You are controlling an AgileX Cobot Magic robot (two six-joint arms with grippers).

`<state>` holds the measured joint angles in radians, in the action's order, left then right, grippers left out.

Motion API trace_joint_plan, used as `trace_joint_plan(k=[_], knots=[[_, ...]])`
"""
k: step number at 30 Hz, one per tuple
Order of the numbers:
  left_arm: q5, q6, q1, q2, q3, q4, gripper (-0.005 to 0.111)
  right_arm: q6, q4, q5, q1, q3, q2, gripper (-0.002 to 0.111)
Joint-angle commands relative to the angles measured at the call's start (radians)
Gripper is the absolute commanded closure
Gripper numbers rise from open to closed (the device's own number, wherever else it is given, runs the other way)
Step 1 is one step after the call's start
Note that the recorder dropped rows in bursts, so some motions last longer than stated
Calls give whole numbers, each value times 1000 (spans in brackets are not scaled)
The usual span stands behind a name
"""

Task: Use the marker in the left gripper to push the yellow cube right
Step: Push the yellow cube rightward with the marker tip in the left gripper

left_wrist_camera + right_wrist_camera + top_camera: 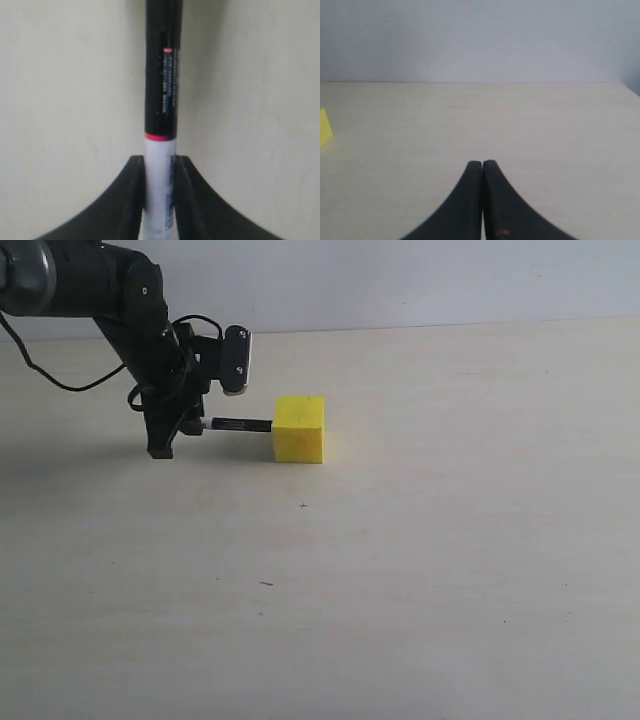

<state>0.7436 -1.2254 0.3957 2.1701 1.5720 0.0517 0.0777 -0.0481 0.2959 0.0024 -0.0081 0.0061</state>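
Your left gripper point(160, 167) pinches the marker point(161, 100) by its white barrel, level, so its black end touches the yellow cube point(300, 428) squarely from the left; your right gripper point(483, 165) sits closed, empty.

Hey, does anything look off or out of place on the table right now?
Nothing stands out. The left pincer grips the marker roughly level, its black end at the yellow cube's side; the cube sits flat on the table.

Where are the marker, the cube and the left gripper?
marker point(161, 100), left wrist view, black section.
cube point(300, 445), exterior view, front face.
left gripper point(160, 161), left wrist view, between the fingertips.
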Motion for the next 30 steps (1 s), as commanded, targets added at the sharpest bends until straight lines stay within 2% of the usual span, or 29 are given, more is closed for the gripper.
trace_joint_plan(k=[1, 7, 14, 18, 26, 30], knots=[[16, 52, -5, 3, 4, 24, 107, 0, -2, -10, 4, 3, -6, 108], [36, 56, -17, 3, 4, 24, 107, 0, -2, -10, 4, 3, -6, 108], [29, 56, 43, 3, 4, 22, 107, 0, -2, -10, 4, 3, -6, 108], [32, 56, 43, 3, 4, 24, 107, 0, -2, -10, 4, 3, -6, 108], [78, 61, -4, 3, 4, 30, 107, 0, -2, -10, 4, 3, -6, 108], [48, 61, -5, 3, 4, 27, 107, 0, -2, -10, 4, 3, -6, 108]])
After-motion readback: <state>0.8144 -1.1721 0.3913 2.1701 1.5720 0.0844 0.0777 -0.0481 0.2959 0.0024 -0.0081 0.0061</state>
